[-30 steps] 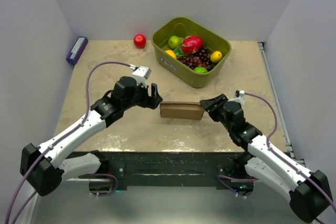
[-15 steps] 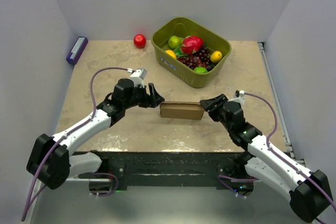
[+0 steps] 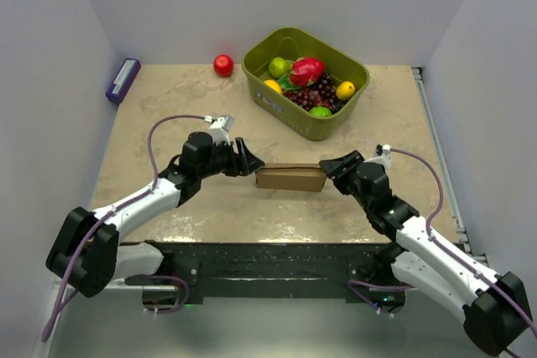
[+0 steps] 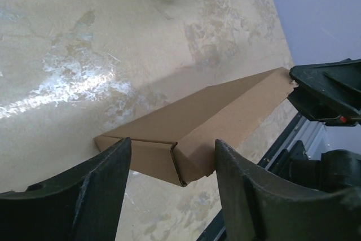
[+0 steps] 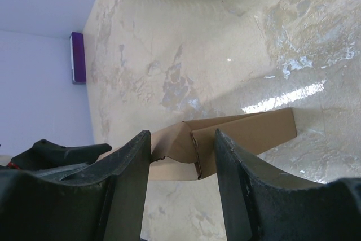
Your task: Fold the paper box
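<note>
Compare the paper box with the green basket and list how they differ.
Colour: the paper box is plain brown, the green basket olive green. Shape: the box is low and long, the basket taller with rounded corners. Contents: the basket stands open and full of fruit; the box shows nothing inside. Place: the box lies mid-table, the basket farther back. Both rest on the table.

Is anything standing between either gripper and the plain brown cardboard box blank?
Nothing visible does. The plain brown cardboard paper box lies on the tabletop; one end sits between the fingers of the left gripper, the other between those of the right gripper.
</note>
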Robot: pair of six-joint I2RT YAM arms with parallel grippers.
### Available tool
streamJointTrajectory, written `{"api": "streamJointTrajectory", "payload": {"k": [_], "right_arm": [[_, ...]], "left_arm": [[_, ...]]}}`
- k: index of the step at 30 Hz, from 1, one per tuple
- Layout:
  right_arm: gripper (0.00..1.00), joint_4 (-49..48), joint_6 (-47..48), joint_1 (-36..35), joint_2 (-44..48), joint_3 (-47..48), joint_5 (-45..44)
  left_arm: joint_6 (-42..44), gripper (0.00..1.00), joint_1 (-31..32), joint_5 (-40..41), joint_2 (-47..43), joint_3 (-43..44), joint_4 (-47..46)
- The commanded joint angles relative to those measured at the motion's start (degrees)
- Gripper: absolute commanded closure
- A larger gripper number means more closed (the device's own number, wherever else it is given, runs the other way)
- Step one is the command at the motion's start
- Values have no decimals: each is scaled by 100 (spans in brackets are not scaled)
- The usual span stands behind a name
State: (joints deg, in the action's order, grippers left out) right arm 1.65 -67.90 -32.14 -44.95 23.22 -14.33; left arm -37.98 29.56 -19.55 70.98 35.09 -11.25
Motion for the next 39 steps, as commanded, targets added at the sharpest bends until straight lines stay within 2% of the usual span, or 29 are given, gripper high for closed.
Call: {"api": "streamJointTrajectory", "payload": {"k": [1,14,17,21,24,34,39], "right_arm": [[50,362,93,-29,-40,-2,-228],[52,195,93,-73,-216,-28,-237],[55,195,101,-91,-242,-28,-281],[64,116,75,-117,-269,-107,-281],[65,55,84,-126,-365,-143,-272],[56,686,540,-143,-234,507,-421],[51,679,778,-143,82,552,-176]], "left_arm": [[-157,38,-38,-295,-23,-327,-334],[-289,63,-38,-541,258,-784,-809],[-254,69,-29,-541,355,-907,-897],[-158,73,-29,-497,495,-1013,-906],[-17,76,-29,-383,584,-1013,-827],[422,78,-29,56,522,-802,-238],[537,78,-29,145,496,-732,-97]]}}
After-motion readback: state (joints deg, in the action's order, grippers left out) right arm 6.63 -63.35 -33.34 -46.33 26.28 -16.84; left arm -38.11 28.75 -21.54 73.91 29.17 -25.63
